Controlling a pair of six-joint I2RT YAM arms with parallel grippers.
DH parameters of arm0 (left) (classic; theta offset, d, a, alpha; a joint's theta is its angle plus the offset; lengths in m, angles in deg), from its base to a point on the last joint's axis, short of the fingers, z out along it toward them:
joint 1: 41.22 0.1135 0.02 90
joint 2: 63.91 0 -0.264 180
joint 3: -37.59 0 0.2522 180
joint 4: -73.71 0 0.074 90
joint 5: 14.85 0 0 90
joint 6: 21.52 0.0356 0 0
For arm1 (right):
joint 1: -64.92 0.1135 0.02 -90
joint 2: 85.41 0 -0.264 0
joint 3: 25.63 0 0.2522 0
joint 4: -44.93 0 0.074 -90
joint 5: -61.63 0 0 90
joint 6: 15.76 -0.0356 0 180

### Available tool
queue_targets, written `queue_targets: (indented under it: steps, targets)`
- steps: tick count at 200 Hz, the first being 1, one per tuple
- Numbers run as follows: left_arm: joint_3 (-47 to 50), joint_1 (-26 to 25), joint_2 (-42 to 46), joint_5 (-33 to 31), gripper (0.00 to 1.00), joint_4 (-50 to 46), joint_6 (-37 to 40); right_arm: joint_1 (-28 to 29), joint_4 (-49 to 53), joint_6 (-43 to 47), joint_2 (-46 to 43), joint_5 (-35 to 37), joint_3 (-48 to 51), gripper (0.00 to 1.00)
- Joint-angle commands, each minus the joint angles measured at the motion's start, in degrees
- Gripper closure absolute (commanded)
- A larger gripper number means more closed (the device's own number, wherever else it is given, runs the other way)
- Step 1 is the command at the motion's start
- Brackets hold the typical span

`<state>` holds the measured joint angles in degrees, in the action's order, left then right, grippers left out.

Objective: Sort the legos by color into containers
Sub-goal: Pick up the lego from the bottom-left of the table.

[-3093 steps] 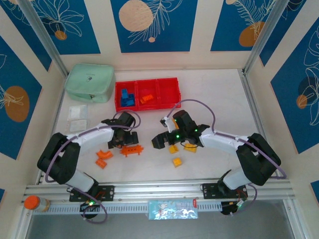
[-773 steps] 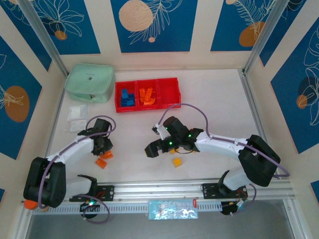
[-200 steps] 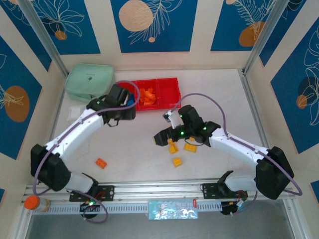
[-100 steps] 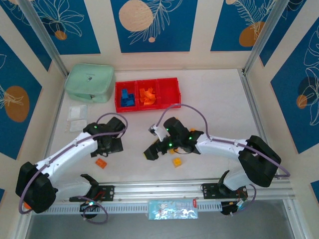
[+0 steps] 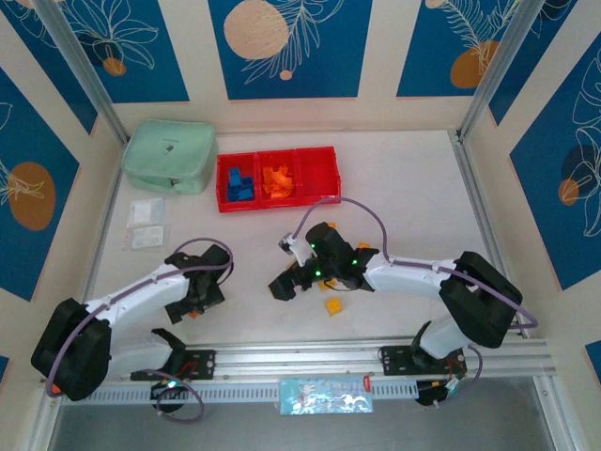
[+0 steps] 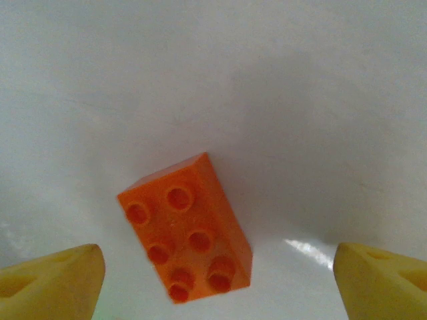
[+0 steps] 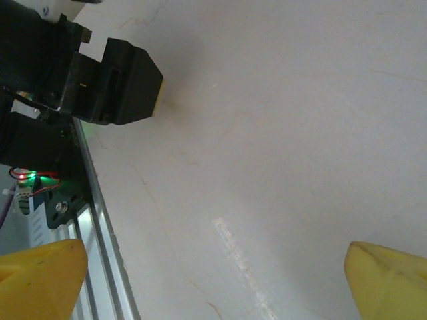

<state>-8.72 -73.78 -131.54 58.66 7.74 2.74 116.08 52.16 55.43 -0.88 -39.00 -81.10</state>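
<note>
Dropping toward 6 o'clock over the last half second, the left gripper [image 6: 217,283] now straddles the orange six-stud brick [image 6: 187,230]. The brick lies studs-up on the white table [image 5: 404,188], between yellow fingertips [image 6: 53,283] that are spread wide and touch nothing. From above, this brick sits at the table's 7 o'clock. The right gripper [image 5: 282,287], at centre, is likewise spread and holds nothing; a yellow brick [image 5: 332,304] lies near it, between 3 and 4 o'clock. At 12 o'clock stand the red bins [image 5: 319,194], with blue bricks [image 5: 239,183] in the left one and orange bricks [image 5: 275,179] in the middle one. A mint green pouch [image 5: 169,155] lies at their 9 o'clock, and clear packets [image 5: 146,224] lie at the pouch's 6 o'clock.
</note>
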Motion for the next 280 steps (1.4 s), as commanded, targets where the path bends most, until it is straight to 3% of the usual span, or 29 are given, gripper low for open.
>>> queue_targets:
  steps: [1, 71, 111, 133, 169, 212, 244, 280]
  targets:
    - [2.4, 1.4, -0.5, 2.7, 0.16, 7.2, -1.5, -0.4, -0.9, 0.7, -1.3, 1.8, 1.2, 0.01]
    - [3.2, 3.1, -3.2, 6.4, 0.45, 13.8, 1.7, -2.3, -1.2, -0.2, -1.0, 0.1, 1.5, 0.01]
    - [2.6, 3.0, -3.4, 8.4, 0.7, 15.2, 4.7, -4.0, -1.1, -0.9, -2.6, -0.6, 2.5, 0.01]
    - [1.1, 2.9, -2.8, 8.5, 0.78, 14.9, 7.5, -4.8, -0.9, -1.0, -4.4, -0.9, 3.1, 0.01]
    - [-4.2, 1.6, -1.2, 7.8, 0.81, 12.7, 12.6, -8.5, 0.3, -1.9, -9.0, -0.8, 4.7, 0.01]
    - [-16.6, -0.3, -3.3, 7.3, 0.82, 12.9, 21.6, -13.2, 10.3, -2.3, -15.8, 2.7, 2.7, 0.01]
    - [-29.9, -0.7, -12.6, 9.3, 0.8, 13.7, 29.9, -17.6, 20.4, -4.6, -18.8, 7.7, -0.7, 0.01]
    - [-48.6, -0.3, -28.2, 7.3, 0.78, 12.3, 38.4, -24.5, 23.4, -5.0, -19.1, 5.1, -2.6, 0.01]
